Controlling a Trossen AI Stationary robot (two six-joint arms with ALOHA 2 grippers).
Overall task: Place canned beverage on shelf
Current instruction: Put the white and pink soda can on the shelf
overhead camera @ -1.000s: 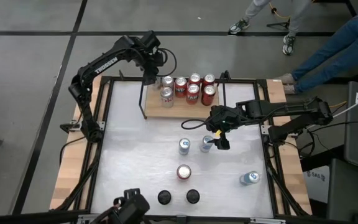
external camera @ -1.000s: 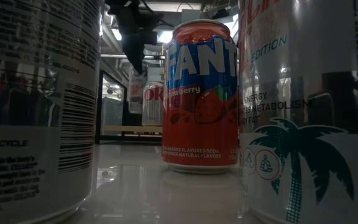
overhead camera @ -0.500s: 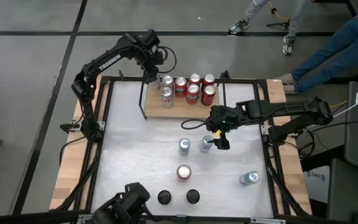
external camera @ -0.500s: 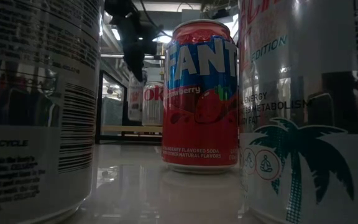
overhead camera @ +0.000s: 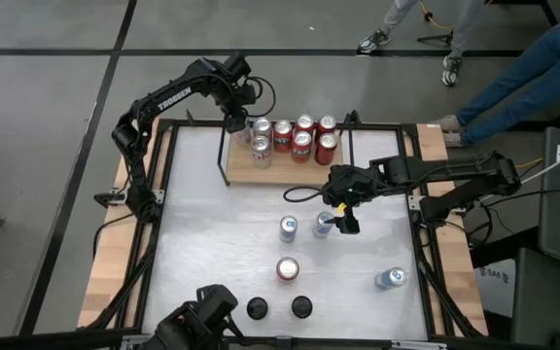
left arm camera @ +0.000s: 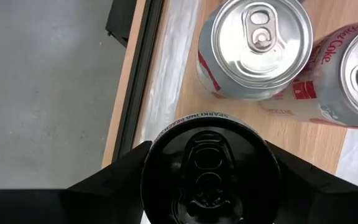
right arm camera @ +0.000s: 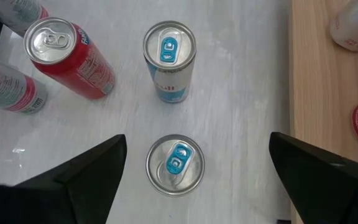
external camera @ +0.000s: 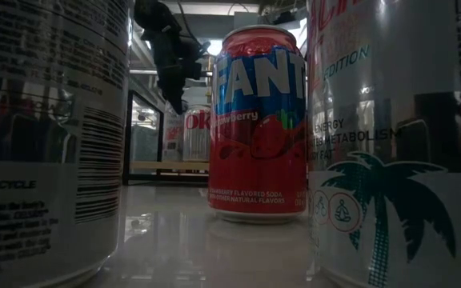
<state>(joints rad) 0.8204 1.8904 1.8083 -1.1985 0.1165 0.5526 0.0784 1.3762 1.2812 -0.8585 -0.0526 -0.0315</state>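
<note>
The left hand (overhead camera: 233,121) grips a black-topped can (left arm camera: 211,172) above the far left end of the shelf (overhead camera: 285,167). The right hand (overhead camera: 343,222) hangs wide over a slim can (right arm camera: 174,164) mid-desk.

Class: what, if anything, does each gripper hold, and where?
Left gripper grips a black-topped can by its sides. Right gripper is open, holding nothing.

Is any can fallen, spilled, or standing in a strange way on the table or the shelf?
Nothing stands out. The cans on the shelf and on the table all stand upright, with no spill visible.
</note>
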